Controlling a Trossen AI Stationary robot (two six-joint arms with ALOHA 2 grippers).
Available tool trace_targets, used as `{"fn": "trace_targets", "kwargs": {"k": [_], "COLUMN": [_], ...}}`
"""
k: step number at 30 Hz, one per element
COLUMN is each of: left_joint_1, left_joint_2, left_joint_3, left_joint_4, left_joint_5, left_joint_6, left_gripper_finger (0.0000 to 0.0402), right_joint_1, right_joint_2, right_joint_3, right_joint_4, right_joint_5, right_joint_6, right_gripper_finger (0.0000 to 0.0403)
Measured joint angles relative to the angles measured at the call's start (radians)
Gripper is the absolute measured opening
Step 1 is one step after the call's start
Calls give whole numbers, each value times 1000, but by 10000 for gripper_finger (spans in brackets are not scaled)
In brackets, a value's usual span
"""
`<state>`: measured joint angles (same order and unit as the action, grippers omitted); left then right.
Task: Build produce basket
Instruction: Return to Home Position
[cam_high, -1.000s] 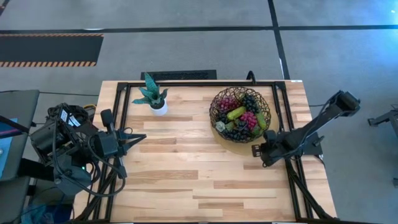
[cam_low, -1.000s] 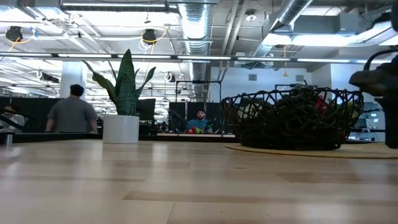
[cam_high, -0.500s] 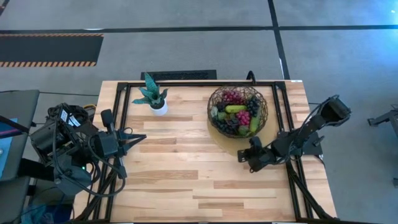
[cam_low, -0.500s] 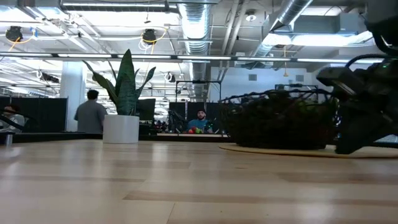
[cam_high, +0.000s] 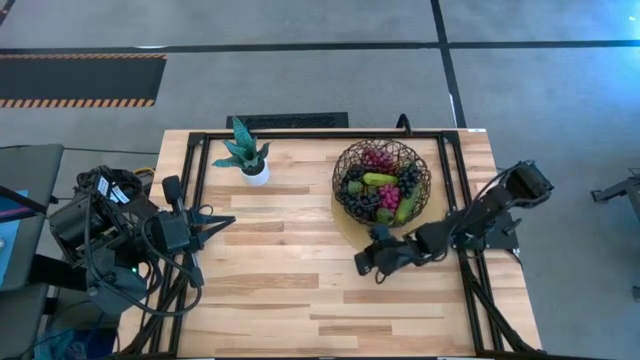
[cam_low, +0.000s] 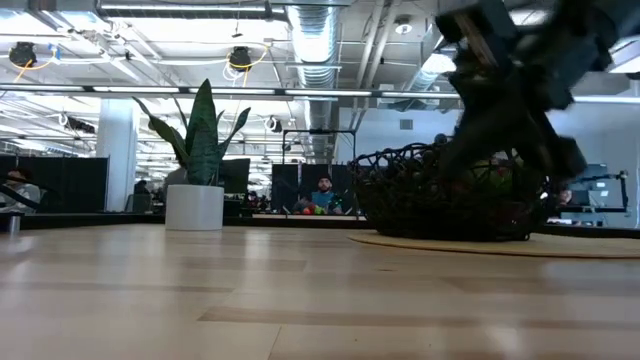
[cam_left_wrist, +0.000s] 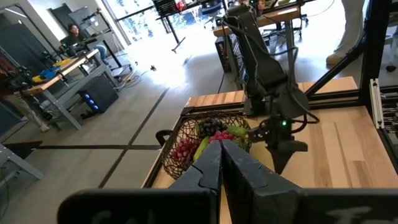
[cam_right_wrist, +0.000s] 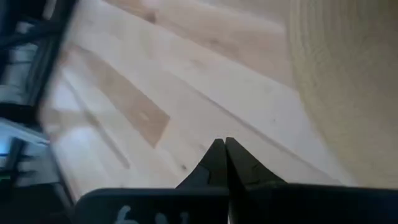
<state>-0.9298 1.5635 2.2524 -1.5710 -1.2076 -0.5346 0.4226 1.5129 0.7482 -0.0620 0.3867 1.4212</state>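
High view, reading from the left: the left arm is sitting folded beside the table's left edge. The left gripper (cam_high: 225, 220) is pointing in over the wood, with its fingers pressed together on nothing, as the left wrist view is showing. Next along, a small potted plant (cam_high: 246, 157) is standing near the far edge of the table (cam_high: 280, 280). Right of it, the basket (cam_high: 337, 186) is sitting on a tan round mat (cam_high: 345, 221). The produce (cam_high: 380, 180) is lying heaped inside it: magenta and dark grape bunches and green cucumbers. Just in front of the mat, the right gripper (cam_high: 361, 264) is hanging low over bare wood, with its arm stretching away to the right. Its fingers are meeting tip to tip and gripping nothing.
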Motion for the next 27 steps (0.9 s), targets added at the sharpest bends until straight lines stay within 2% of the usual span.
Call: {"fn": "trace_targets", "kwargs": {"k": [4,7,11,18,24,27], "left_joint_1": [0,0,0,0,0,0], "left_joint_2": [0,0,0,0,0,0], "left_joint_3": [0,0,0,0,0,0], "left_joint_4": [0,0,0,0,0,0], "left_joint_5": [6,25,25,25,25,40], "left_joint_6": [0,0,0,3,1,1], "left_gripper_finger": [0,0,0,0,0,0], "right_joint_1": [-31,-34,-30,-80,-154,-155], "right_joint_2": [-6,-7,-33,-120,-191,-246], "right_joint_3": [94,150,253,438,467,467], "right_joint_4": [-267,-401,-506,-645,-810,-879], "right_joint_5": [-18,-38,-33,82,80,91], "right_joint_6": [-39,-49,-121,-349,-432,-436], "right_gripper_finger": [0,0,0,0,0,0]}}
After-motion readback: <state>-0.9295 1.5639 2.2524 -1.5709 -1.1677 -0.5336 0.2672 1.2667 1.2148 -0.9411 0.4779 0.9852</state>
